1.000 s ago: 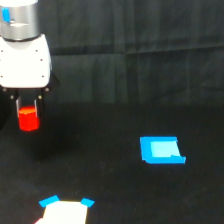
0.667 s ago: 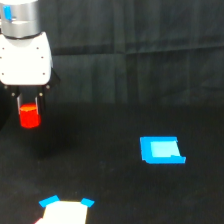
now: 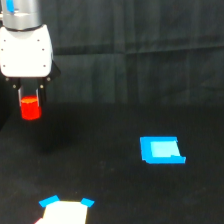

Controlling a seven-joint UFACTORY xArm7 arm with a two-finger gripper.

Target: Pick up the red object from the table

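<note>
Exterior view, counts: one red object [image 3: 30, 108], one blue rectangle [image 3: 161, 150], one white patch with blue corners [image 3: 64, 210], one arm, mine.

My gripper [image 3: 30, 100] hangs at the exterior view's left, white body above, dark fingers [image 3: 20, 94] pointing down. My jaws are clamped on the red object, one finger at each side of its upper part. It sits clear above the table [image 3: 115, 200], lower end free.

Orientation: the object's long axis runs vertical, upright, no tilt I can make out.

Blue rectangle lies flat, well apart toward the right. White patch lies at the bottom edge, partly cut off.
</note>
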